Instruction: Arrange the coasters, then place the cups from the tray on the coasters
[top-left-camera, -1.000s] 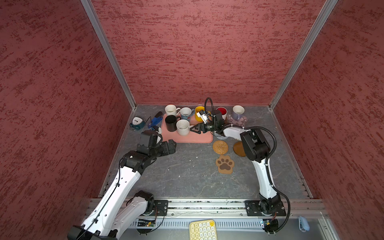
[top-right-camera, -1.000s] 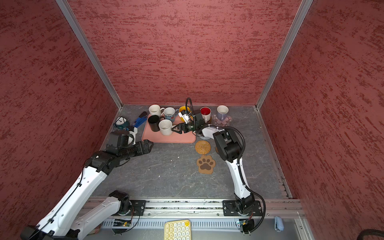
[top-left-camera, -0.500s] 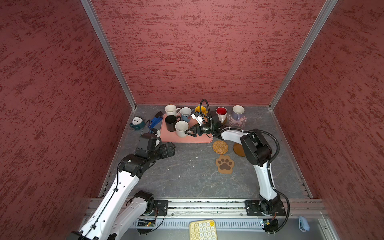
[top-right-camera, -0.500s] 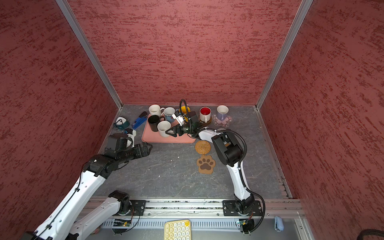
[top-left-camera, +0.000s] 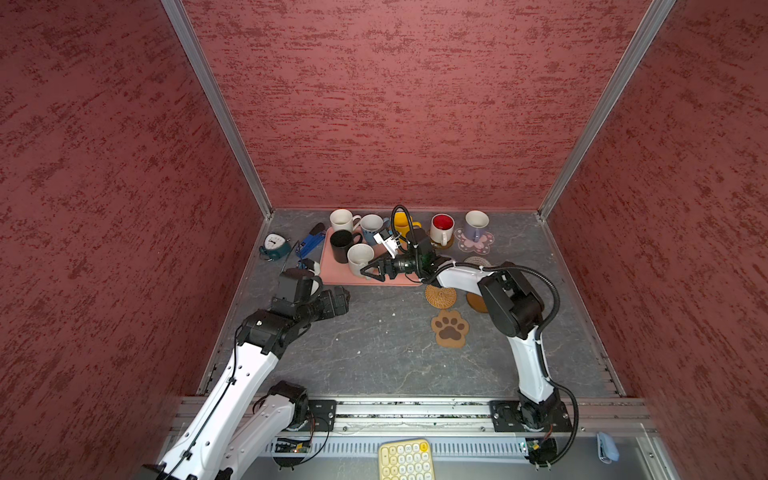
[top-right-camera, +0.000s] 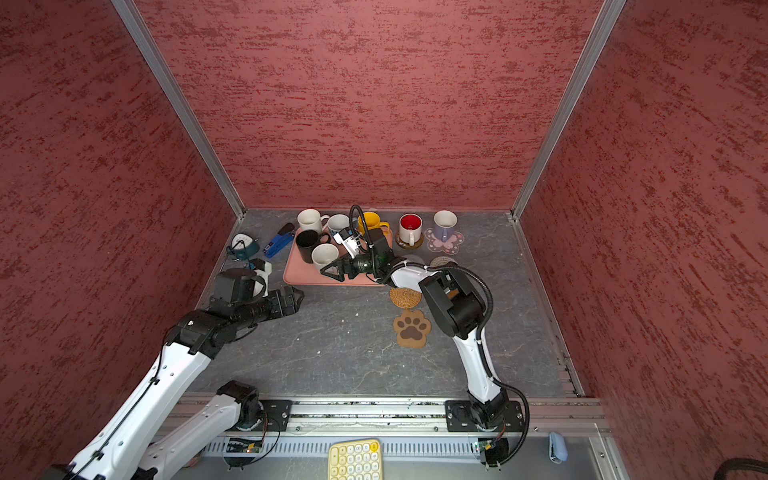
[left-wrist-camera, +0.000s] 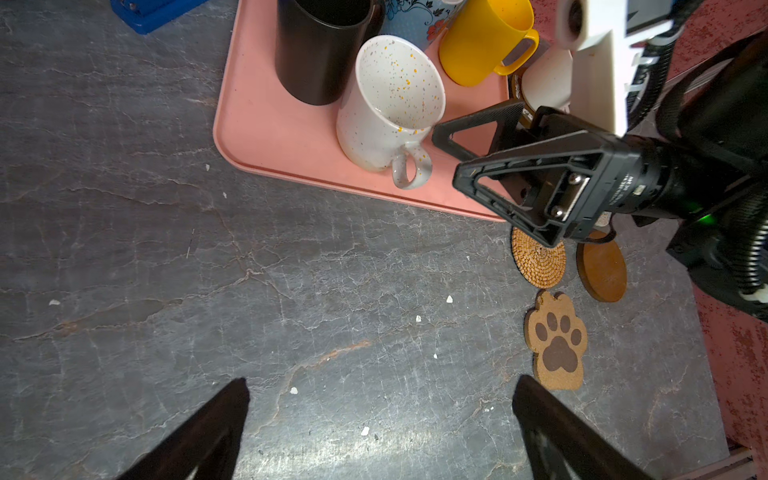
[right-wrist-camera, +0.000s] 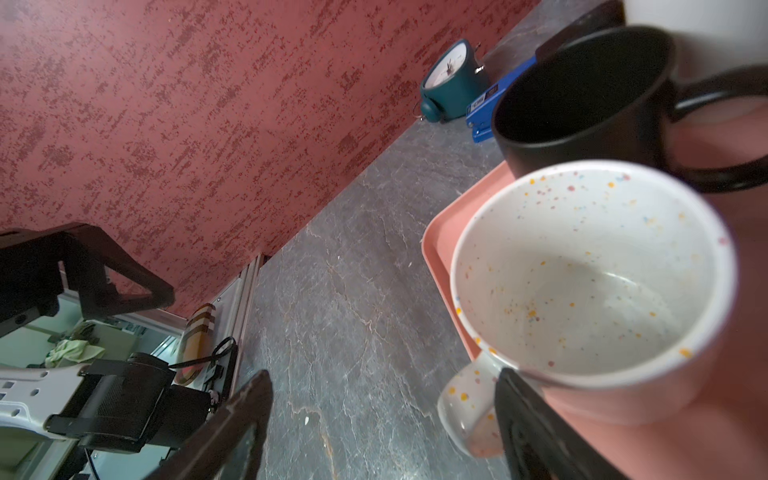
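Just beside right gripper, speckled mug.

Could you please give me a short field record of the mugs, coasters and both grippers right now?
Tray: salmon-pink tray holds black mug, speckled white mug, light blue mug, yellow mug
On coasters: red-inside mug on amber disc; lavender mug on pink flower coaster
Bare coasters: tan rattan coaster, paw-print coaster, second amber disc
Right gripper: open, tips beside the speckled mug's handle
Left gripper: open, above bare table

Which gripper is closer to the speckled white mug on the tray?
Right. The right gripper sits open beside the handle of the speckled white mug; the left gripper is off the tray, over bare table.
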